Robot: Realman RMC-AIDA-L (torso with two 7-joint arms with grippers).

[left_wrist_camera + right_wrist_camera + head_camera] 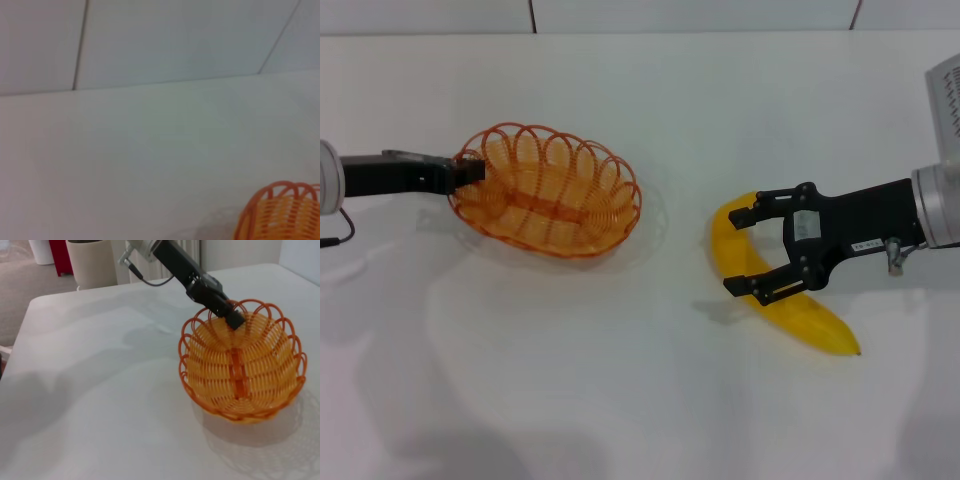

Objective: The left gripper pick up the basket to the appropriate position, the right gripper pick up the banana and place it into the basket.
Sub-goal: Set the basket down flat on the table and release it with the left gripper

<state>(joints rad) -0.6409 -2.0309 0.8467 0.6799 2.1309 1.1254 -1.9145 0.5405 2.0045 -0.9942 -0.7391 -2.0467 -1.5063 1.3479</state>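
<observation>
Right gripper [757, 252]: jaws apart, above the banana's [790, 309] upper half, both fingers over it, not yet closed. We see the banana lying on the table [620, 400], right of the basket [552, 192] and well apart from it. Left gripper [470, 172] is clamped on the basket's left rim; the basket looks tilted.

Banana: we judge it smooth, curved, fairly firm, bruisable; grip mid-body, gently. Basket: light, woven wicker; rim hold suits.

Count: one banana, one basket, two grippers.

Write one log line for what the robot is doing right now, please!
left gripper: shut on basket rim, basket tilted | right gripper: jaws open above banana | banana: on table, not in basket
</observation>
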